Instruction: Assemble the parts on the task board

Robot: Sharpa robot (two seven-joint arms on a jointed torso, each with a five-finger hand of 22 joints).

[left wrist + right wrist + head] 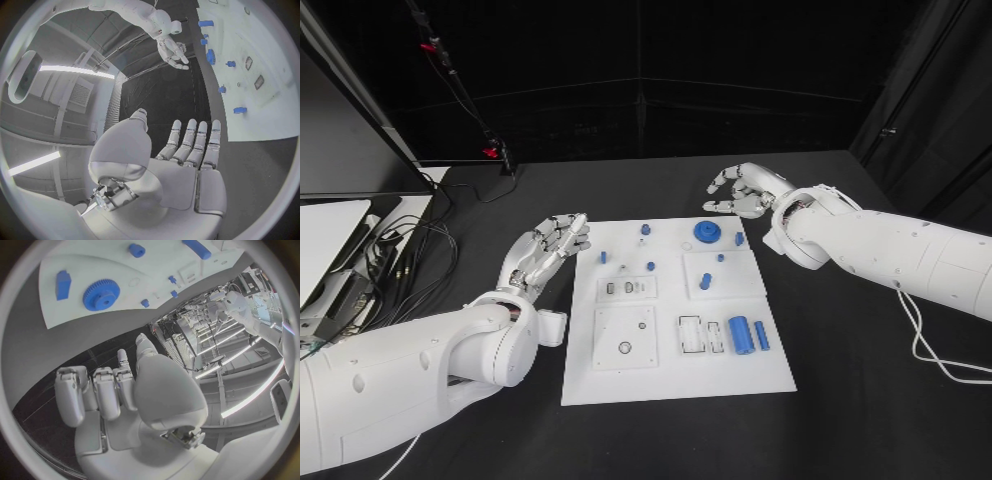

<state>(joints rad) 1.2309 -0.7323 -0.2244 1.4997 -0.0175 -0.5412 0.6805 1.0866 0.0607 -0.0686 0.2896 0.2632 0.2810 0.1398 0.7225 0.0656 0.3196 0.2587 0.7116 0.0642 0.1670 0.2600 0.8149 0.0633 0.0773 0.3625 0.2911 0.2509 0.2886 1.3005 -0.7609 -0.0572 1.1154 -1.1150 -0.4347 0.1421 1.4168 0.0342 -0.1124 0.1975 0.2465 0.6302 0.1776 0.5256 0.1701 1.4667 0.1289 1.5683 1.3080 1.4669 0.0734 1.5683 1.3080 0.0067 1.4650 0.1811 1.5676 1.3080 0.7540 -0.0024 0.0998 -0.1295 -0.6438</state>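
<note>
Task board: a flat white rectangular plate (pixel 678 385) is lying in the middle of the matte black table (pixel 848 420), with shallow square and slot-shaped recesses cut into its surface.
Parts: small glossy blue pieces are sitting on the board; a toothed round gear (pixel 707 232) is lying near its far edge, a thick cylinder (pixel 741 334) is lying on its side in the near right area with a thinner blue bar (pixel 762 334) just beside it, and several small pegs, among them one at the far edge (pixel 645 229), are standing or lying across the far half.
Left hand: the white, segmented hand (pixel 548 246) is hovering just beside the board's left edge, fingers (pixel 187 142) stretching out straight and lying close side by side, thumb apart; it is holding nothing and touching no part.
Right hand: the white hand (pixel 741 190) is hanging over the bare table beyond the board's far right corner, fingers (pixel 100 390) bending loosely inward yet apart from each other, gripping nothing and touching nothing.
Arms: smooth white shells are reaching in from both sides.
Surroundings: black cables (pixel 423 250) are trailing over the table left of the left arm, and a white cable (pixel 923 345) is looping on the table by the right arm.
Obstruction: the gear is lying nearest the right hand, well apart from it.
</note>
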